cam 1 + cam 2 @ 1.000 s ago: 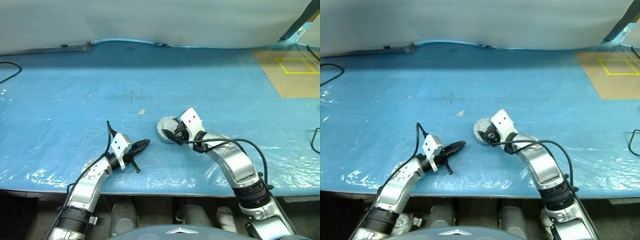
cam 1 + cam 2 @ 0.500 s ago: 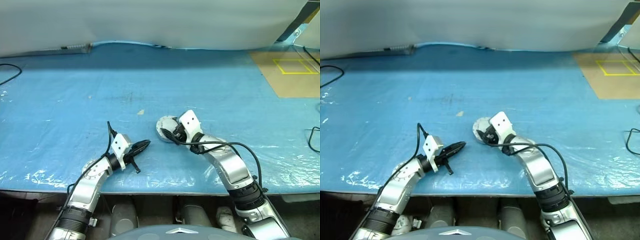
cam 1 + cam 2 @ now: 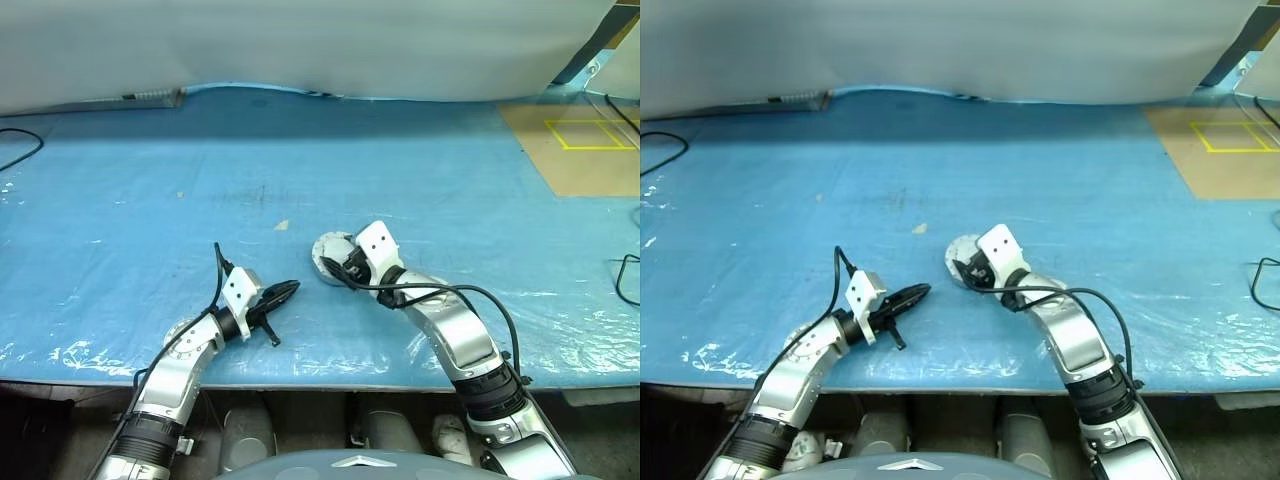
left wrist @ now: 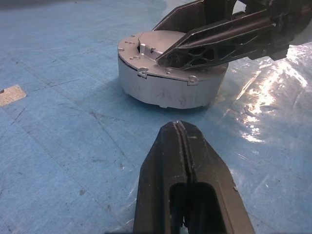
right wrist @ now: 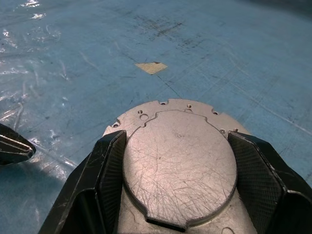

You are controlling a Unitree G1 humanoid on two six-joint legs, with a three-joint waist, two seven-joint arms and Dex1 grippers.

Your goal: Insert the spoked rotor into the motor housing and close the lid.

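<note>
A blue, scuffed plastic sheet (image 3: 300, 150) covers the tabletop, a pale wall behind and a brown board (image 3: 585, 150) at upper right. Lower left, the left gripper (image 3: 285, 291) has its jaws pressed together, empty. At centre sits the motor housing (image 4: 170, 85), a short silver cylinder under its scratched lid (image 5: 178, 163); the right gripper (image 5: 178, 161) straddles it with jaws apart.

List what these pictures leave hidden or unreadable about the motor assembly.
- Spoked rotor: whether it sits inside the motor housing cannot be told; the closed lid covers the interior.
- Housing's far side, left wrist view: behind the right end effector.
- Housing in the head views: largely behind that end effector.
</note>
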